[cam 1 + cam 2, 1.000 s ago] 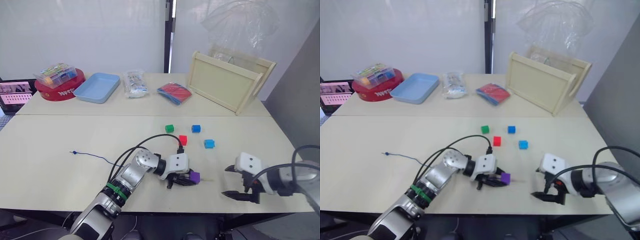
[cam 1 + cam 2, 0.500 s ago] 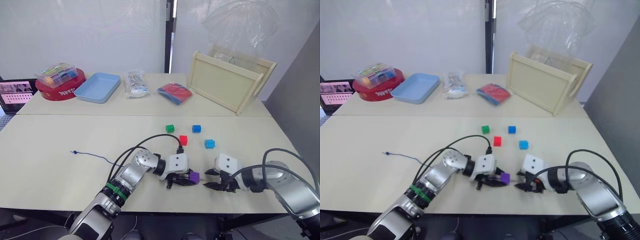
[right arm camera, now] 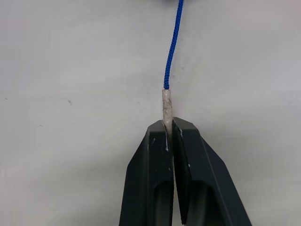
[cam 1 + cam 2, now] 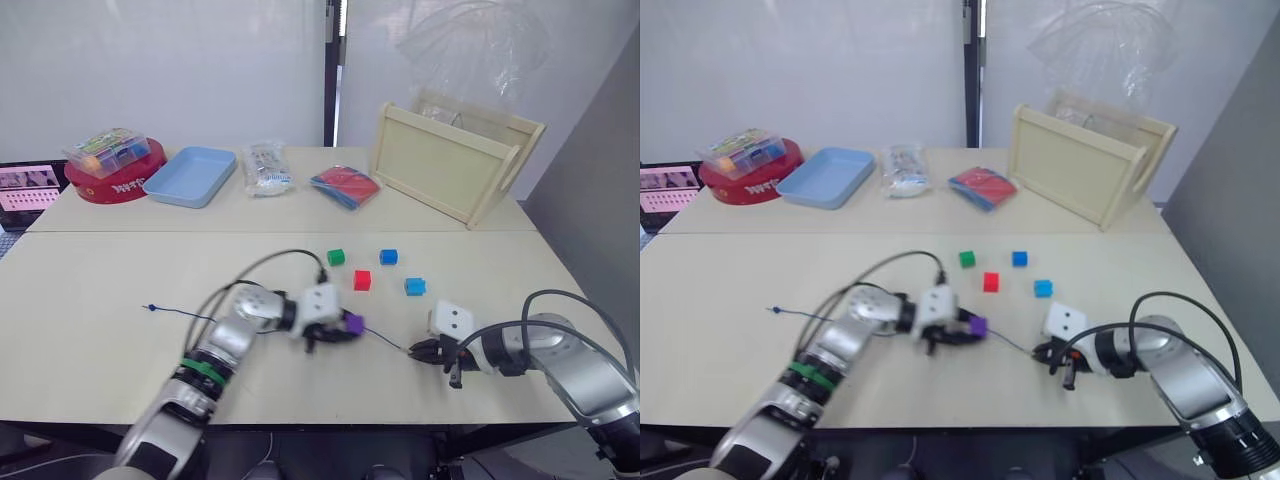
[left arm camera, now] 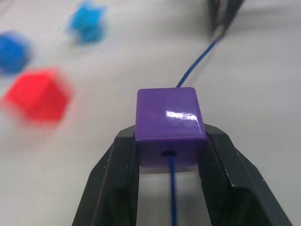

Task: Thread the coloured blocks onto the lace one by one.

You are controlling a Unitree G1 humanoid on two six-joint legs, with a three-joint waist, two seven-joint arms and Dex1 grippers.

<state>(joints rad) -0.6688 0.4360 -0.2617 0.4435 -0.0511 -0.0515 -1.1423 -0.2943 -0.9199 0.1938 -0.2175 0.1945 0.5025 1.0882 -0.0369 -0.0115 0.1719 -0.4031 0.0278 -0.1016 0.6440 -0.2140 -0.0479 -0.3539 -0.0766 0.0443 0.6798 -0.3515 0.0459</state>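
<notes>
Since half a second ago your left gripper (image 4: pixel 338 332) has drawn back leftward, clenched on the small purple plastic cube (image 5: pixel 169 126), now threaded on the thin dark blue lace (image 4: pixel 381 339). Your right gripper (image 3: pixel 168 134) pinches the lace's pale stiff tip (image 3: pixel 166 104). Beyond, four loose cubes: red (image 4: pixel 362 280), light blue (image 4: pixel 414 286), green (image 4: pixel 336 257), dark blue (image 4: pixel 388 256). One lace.

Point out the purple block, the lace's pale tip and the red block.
purple block (image 5: pixel 170 115): left wrist view, on its glossy top face, between the left gripper's fingers.
lace's pale tip (image 3: pixel 166 103): right wrist view, on the stiff end above the right gripper's fingers.
red block (image 4: pixel 362 280): left eye view, on its top face.
</notes>
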